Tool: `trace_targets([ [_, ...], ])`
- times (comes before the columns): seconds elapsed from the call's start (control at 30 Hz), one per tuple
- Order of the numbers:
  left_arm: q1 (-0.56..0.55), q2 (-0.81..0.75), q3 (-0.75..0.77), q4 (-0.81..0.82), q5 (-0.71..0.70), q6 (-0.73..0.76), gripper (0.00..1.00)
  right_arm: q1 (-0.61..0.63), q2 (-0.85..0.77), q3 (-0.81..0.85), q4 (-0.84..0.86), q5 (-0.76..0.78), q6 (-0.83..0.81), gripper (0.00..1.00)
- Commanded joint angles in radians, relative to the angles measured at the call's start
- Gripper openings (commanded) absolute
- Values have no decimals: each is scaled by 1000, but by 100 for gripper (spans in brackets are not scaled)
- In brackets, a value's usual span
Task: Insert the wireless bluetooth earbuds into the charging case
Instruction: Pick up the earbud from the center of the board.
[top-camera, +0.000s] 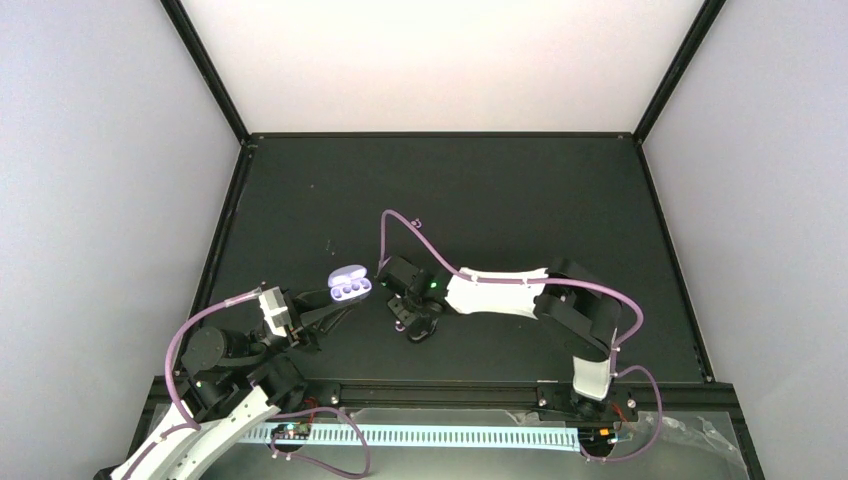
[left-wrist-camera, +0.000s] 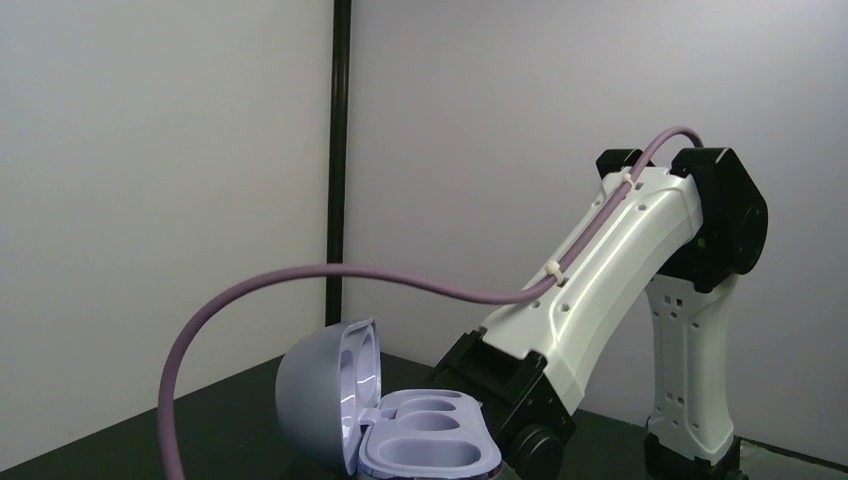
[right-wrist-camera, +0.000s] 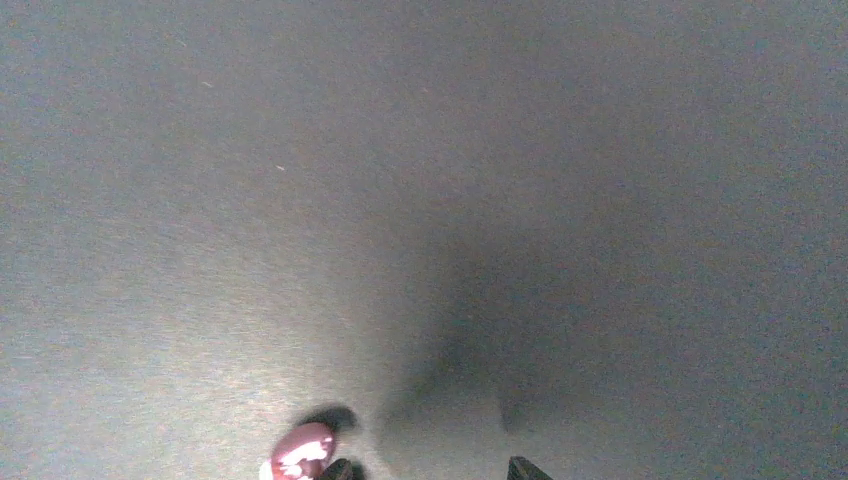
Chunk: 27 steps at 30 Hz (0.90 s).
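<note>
Top external view: left pincer (top-camera: 338, 305) closed on the open lilac charging case (top-camera: 350, 283). Right pincer (right-wrist-camera: 430, 472) stands partly open, a pinkish-purple earbud (right-wrist-camera: 300, 452) just outside one fingertip.

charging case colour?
Pale lavender charging case; shows best in the left wrist view.

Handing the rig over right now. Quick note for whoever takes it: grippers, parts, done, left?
The left gripper is shut, apparently on the open charging case, whose wells look empty.
The right gripper is open and empty, pointing down at the table; a pinkish earbud lies there just beside one fingertip.
Done: case open and held.
Left: pick up that earbud and seat it; no other bud is in view.
</note>
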Motion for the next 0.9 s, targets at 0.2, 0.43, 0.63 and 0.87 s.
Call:
trace_targets([
  [0.2, -5, -41, 31, -8, -2, 2, 2, 1, -46, 25, 32, -127, 32, 40],
  [0.43, -5, -42, 31, -7, 6, -1, 2, 10, -46, 8, 54, -232, -12, 35],
  [0.63, -4, -40, 29, -5, 10, -3, 2, 10, -8, 23, 46, -266, -29, 32],
  [0.87, -5, -37, 29, -7, 11, -4, 2, 10, 41, 30, 27, -268, -37, 32],
])
